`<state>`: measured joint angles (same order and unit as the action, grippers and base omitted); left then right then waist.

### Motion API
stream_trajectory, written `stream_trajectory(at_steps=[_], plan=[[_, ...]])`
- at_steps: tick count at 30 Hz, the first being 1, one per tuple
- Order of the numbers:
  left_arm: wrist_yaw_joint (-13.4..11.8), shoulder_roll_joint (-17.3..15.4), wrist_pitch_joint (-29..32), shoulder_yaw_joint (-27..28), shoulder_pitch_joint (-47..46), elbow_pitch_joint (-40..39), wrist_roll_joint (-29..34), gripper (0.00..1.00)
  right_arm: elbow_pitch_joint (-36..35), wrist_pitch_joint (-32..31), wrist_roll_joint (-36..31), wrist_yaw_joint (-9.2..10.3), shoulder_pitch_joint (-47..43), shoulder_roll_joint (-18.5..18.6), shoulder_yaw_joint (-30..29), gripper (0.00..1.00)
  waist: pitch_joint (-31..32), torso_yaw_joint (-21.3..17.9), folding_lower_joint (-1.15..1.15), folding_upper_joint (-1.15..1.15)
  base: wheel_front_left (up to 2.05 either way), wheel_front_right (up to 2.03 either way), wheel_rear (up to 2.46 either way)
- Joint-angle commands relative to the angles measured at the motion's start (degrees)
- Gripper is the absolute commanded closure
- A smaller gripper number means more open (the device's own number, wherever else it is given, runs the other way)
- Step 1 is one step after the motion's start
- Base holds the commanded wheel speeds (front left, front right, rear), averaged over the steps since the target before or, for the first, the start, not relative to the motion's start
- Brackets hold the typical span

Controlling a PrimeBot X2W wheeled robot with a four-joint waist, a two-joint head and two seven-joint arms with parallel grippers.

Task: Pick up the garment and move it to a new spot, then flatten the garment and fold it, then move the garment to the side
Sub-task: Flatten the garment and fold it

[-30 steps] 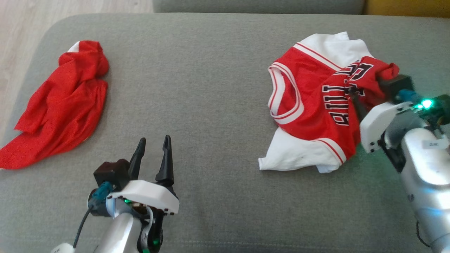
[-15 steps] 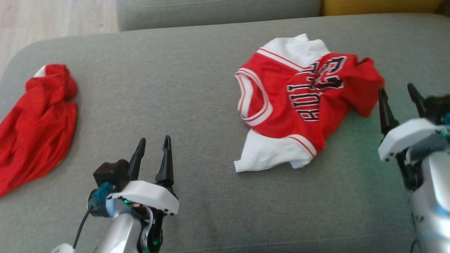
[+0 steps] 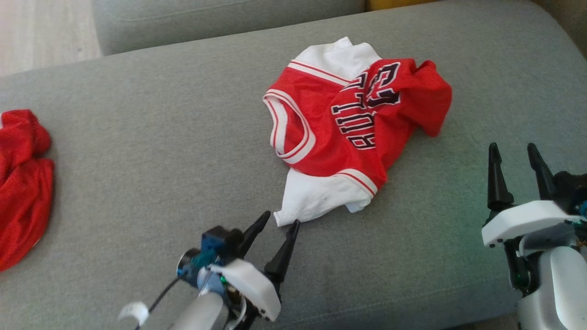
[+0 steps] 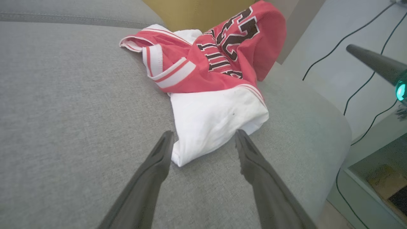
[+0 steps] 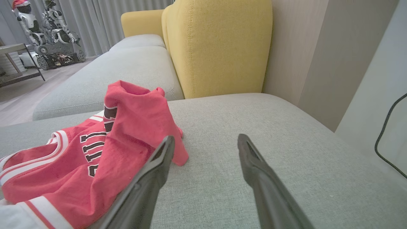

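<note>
The garment (image 3: pixel 348 128) is a red and white jersey with black letters, lying crumpled on the grey sofa seat (image 3: pixel 160 137). My left gripper (image 3: pixel 282 218) is open at the garment's near white corner. In the left wrist view that white corner (image 4: pixel 206 124) lies between the spread fingers of the left gripper (image 4: pixel 204 133). My right gripper (image 3: pixel 512 146) stands open to the right of the garment, apart from it. In the right wrist view the right gripper (image 5: pixel 206 137) has only bare seat between its fingers, with the garment's raised red fold (image 5: pixel 133 121) just to its left.
Another red cloth (image 3: pixel 23 183) lies at the seat's far left. A second grey seat (image 3: pixel 220 18) sits behind, and a yellow cushion (image 5: pixel 219 47) stands at the back right. The seat's right edge (image 4: pixel 337 127) drops off, with black cables (image 4: pixel 349 41) beyond it.
The head camera has swung to the right. My left gripper moved right and slightly back to the garment's white corner. My right gripper drew back from the garment's red fold and stays open.
</note>
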<state>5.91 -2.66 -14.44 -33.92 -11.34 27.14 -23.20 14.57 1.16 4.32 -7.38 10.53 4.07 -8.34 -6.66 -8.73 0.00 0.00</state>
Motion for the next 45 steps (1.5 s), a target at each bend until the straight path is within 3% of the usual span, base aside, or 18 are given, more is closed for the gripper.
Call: stream_trajectory(at_steps=[1, 8, 17, 20, 21, 22, 23, 27, 31, 36, 42, 45], plan=[[0.1, -0.2, -0.3, 1.8, -3.9, -1.4, 0.4, 0.0, -2.3, 0.0, -0.4, -0.11, 1.3, -0.2, 1.3, 0.0, -0.3, -0.6, 0.0, 0.0, 0.0, 0.0, 0.0], [-1.4, -0.2, 2.6, -1.5, -10.4, 8.1, 3.7, 0.0, -3.7, -0.4, -0.3, -0.11, 1.5, -0.8, 2.2, 0.0, -1.2, -3.4, 0.0, 0.0, 0.0, 0.0, 0.0], [-2.7, -0.2, 4.6, -3.0, -14.2, 15.7, 3.0, 0.0, -3.5, 0.3, -0.1, -0.11, 2.1, -1.1, 2.8, 0.0, -2.1, -6.0, 0.0, 0.0, 0.0, 0.0, 0.0], [-2.0, -0.2, 5.5, -4.0, -14.6, 16.9, 1.8, 0.0, -3.2, 0.6, -0.1, -0.11, 2.3, -1.1, 3.0, 0.0, -2.2, -6.5, 0.0, 0.0, 0.0, 0.0, 0.0], [-1.6, -0.2, 5.9, -4.5, -14.7, 17.1, 1.3, 0.33, -3.1, 0.6, -0.1, -0.11, 2.3, -1.1, 3.1, 0.0, -2.2, -6.6, 0.0, 0.0, 0.0, 0.0, 0.0], [-1.1, -0.2, 6.2, -5.0, -14.7, 17.1, 0.6, 0.95, -3.1, 0.7, -0.1, -0.11, 2.3, -1.1, 3.0, 0.0, -2.2, -6.7, 0.0, 0.0, 0.0, 0.0, 0.0], [-0.8, -0.2, 6.3, -5.4, -14.7, 16.9, -0.2, 1.0, -3.0, 0.8, -0.1, -0.11, 2.4, -1.2, 3.0, 0.0, -2.2, -6.7, 0.0, 0.0, 0.0, 0.0, 0.0], [0.2, -0.2, 4.3, -5.4, -15.3, 14.7, -4.4, 1.0, -2.6, 1.1, 0.0, -0.11, 2.4, -1.2, 2.6, 0.0, -2.0, -6.5, 0.0, 0.0, 0.0, 0.0, 0.0], [0.4, -0.2, 0.7, -1.8, -17.1, 11.1, -8.3, 1.0, -2.2, 1.3, -0.1, -0.11, 2.4, -1.2, 2.5, 0.0, -1.4, -5.7, 0.0, 0.0, 0.0, 0.0, 0.0], [-0.8, -0.9, -0.5, 7.6, -18.4, 3.0, -10.0, 1.0, -2.2, 1.1, -0.5, -0.11, 2.4, -1.2, 2.4, 0.0, -1.1, -4.1, 0.0, 0.0, 0.0, 0.0, 0.0], [-1.6, -1.7, -0.5, 21.4, -14.0, -9.1, -6.4, 1.0, -1.7, 0.9, -1.1, -0.11, 1.9, -1.2, 2.3, 0.0, -1.0, -1.7, 0.0, 0.0, 0.0, 0.0, 0.0], [-1.7, -1.6, -0.5, 24.3, -12.4, -10.5, -5.3, 1.0, -1.5, 0.8, -1.3, -0.11, 1.8, -1.2, 2.3, 0.0, -1.0, -1.0, 0.0, 0.0, 0.0, 0.0, 0.0]])
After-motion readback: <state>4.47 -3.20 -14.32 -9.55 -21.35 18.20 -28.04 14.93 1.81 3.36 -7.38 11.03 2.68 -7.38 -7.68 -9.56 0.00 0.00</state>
